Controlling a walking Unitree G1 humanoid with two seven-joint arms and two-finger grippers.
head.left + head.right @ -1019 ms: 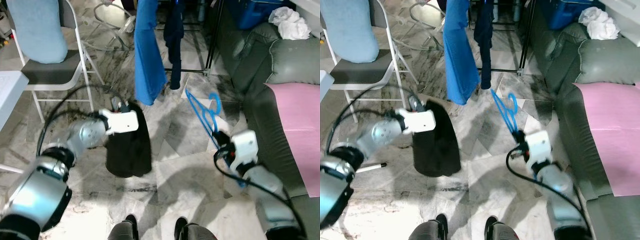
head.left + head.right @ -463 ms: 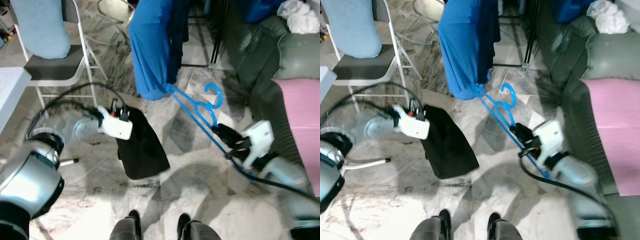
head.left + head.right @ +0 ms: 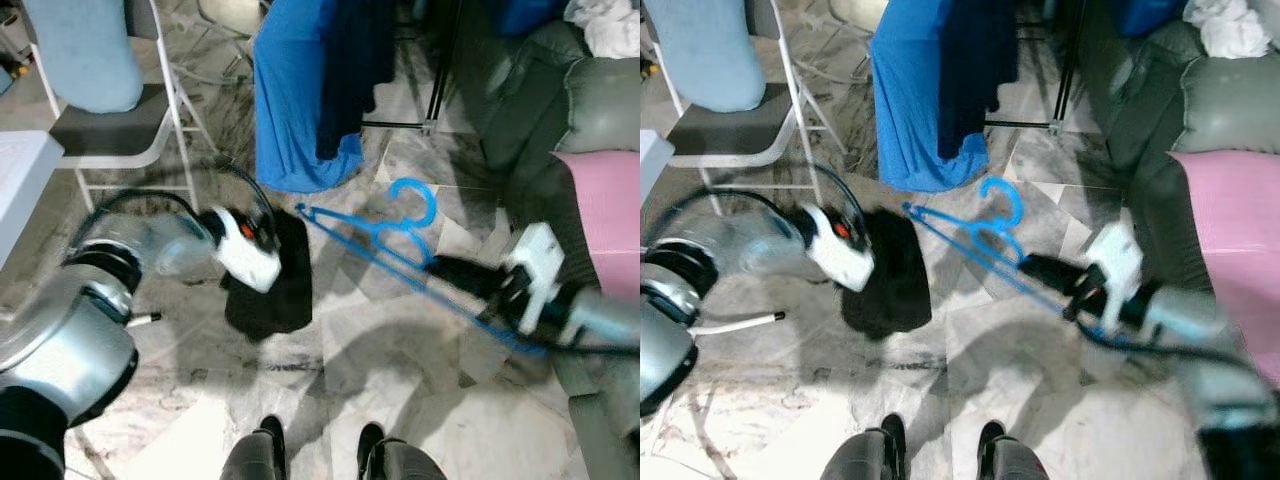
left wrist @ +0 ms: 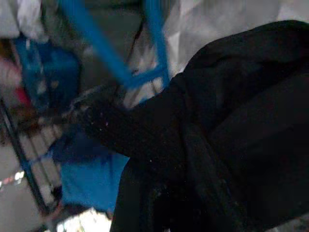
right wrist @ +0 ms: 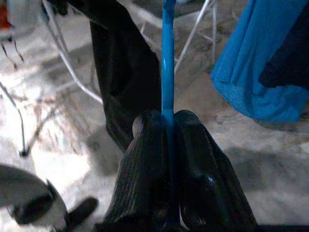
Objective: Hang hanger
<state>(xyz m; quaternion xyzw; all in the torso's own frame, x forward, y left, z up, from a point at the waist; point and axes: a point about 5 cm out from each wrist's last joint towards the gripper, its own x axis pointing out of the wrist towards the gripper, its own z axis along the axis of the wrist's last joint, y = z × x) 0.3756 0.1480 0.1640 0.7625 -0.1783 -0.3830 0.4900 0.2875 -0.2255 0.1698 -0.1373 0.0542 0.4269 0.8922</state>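
A blue plastic hanger (image 3: 372, 228) lies almost level above the floor, hook up. My right gripper (image 3: 452, 270) is shut on its upper arm beside the hook; in the right wrist view both black fingers (image 5: 145, 145) pinch the blue bar (image 5: 167, 58). My left gripper (image 3: 272, 240) holds a black garment (image 3: 270, 290) that hangs down to the floor beside the hanger's free end. In the left wrist view the black cloth (image 4: 231, 121) drapes over the fingers, with the hanger's blue bars (image 4: 154, 34) just beyond.
A bright blue garment (image 3: 290, 100) and a navy one (image 3: 350, 70) hang from a rack ahead, with its pole (image 3: 440, 70) to the right. A folding chair (image 3: 110, 130) stands at the left and a grey sofa (image 3: 590, 110) with pink cloth (image 3: 605, 200) at the right.
The camera has shifted. My right gripper has swung the hanger down flatter, its free end now near the black garment. My left gripper has turned with the garment.
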